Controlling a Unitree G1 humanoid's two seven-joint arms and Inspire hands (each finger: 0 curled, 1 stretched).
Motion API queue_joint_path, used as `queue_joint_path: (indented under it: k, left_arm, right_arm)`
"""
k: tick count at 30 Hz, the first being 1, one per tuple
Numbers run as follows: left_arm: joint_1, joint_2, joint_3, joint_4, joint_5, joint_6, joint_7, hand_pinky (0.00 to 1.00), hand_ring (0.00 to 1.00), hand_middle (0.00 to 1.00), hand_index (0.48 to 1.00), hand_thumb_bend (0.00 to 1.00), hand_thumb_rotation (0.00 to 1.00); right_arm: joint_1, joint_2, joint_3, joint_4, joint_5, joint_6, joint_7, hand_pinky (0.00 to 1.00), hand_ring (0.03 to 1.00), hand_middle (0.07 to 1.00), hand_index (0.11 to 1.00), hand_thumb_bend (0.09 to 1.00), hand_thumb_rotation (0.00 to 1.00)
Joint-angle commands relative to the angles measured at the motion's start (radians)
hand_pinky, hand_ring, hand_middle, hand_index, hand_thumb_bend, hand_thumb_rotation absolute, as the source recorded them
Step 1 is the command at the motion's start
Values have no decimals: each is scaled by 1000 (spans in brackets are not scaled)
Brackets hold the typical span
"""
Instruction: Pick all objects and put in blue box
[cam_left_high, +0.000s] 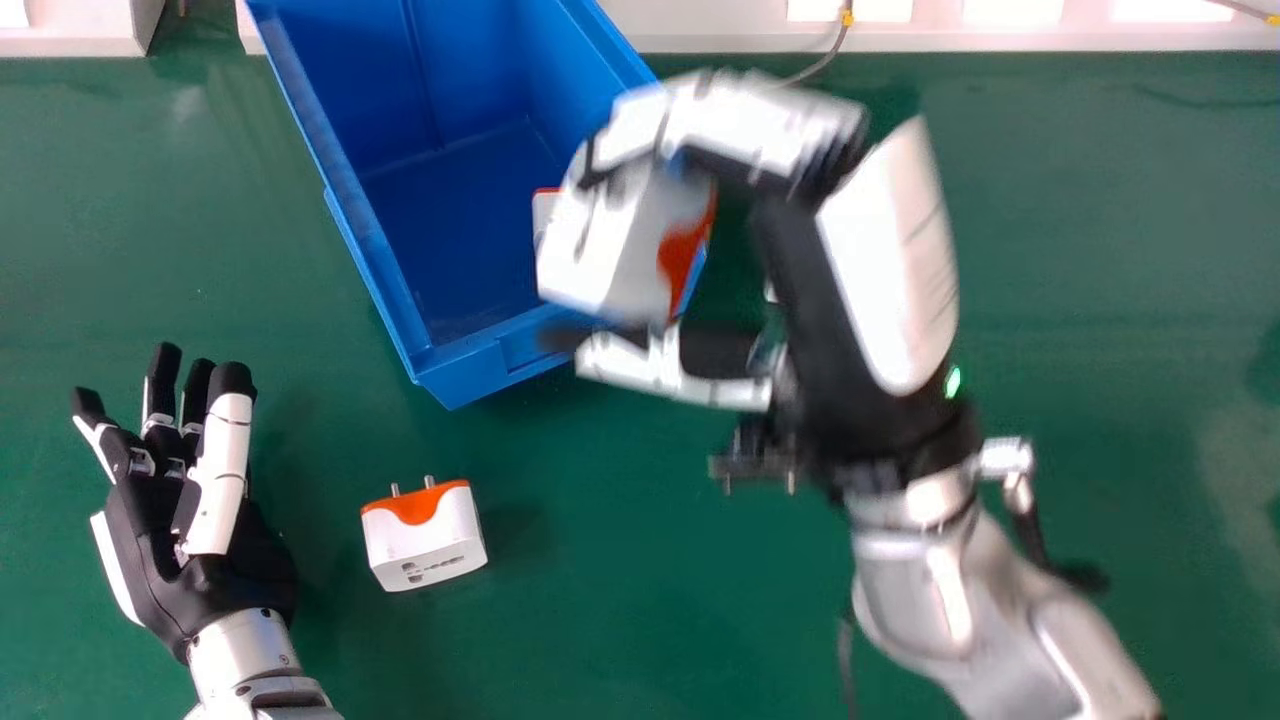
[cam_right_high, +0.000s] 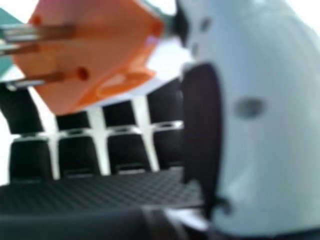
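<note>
Covering most of the head view, the green table (cam_left_high: 640, 620) carries the open blue box (cam_left_high: 380, 240), which sits at about 11 o'clock, its long sides slanting from 11 toward 5. Next in size comes the right hand (cam_left_high: 825, 300), on a silver forearm entering from about 4 o'clock. It is over the box's near corner, just above the view's middle, with its fingers curled and the thumb opposite them. They are partly closed, spread as wide as the travel adapter (cam_right_high: 100, 45) they have hold of; the right hand view shows that adapter's orange face and metal pins, with the fingers lined up beside it.

The left hand (cam_left_high: 165, 520) is smaller, at 8 o'clock, with its fingers loosely extended, wide open and holding nothing.

Smaller again is the white-and-orange plug adapter (cam_left_high: 425, 540) on the table between 7 and 8 o'clock, outside the box and just beside the left hand, on its 3 o'clock side. Its two pins point to 12 and its socket face is turned toward 6.

Smallest in view is a white piece with an orange edge (cam_left_high: 544, 208), showing against the box's interior at 11 o'clock, mostly hidden behind the right hand; I cannot tell what it is.
</note>
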Motion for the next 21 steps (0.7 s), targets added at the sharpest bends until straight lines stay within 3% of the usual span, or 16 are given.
queue_joint_path:
  k: [1, 9, 14, 21]
  left_arm:
    - [-8, 11, -1, 2, 4, -19, -4, 820, 877, 892, 883, 674, 76]
    - [-14, 18, 7, 12, -7, -10, -13, 827, 878, 894, 885, 679, 80]
    - [-27, 19, 16, 22, -16, -10, -17, 832, 879, 894, 879, 681, 66]
    - [-39, 23, 14, 23, -11, -9, -19, 828, 874, 887, 875, 689, 77]
  right_arm:
    - [-80, 18, -16, -10, 0, 4, -17, 367, 441, 506, 466, 503, 0]
    - [-394, 39, 11, 281, -61, 37, -117, 357, 444, 498, 466, 503, 0]
    - [-622, 53, 92, 624, -106, 52, -175, 354, 447, 492, 472, 502, 0]
    - [-830, 134, 224, 1066, -130, 177, -74, 372, 456, 498, 466, 502, 0]
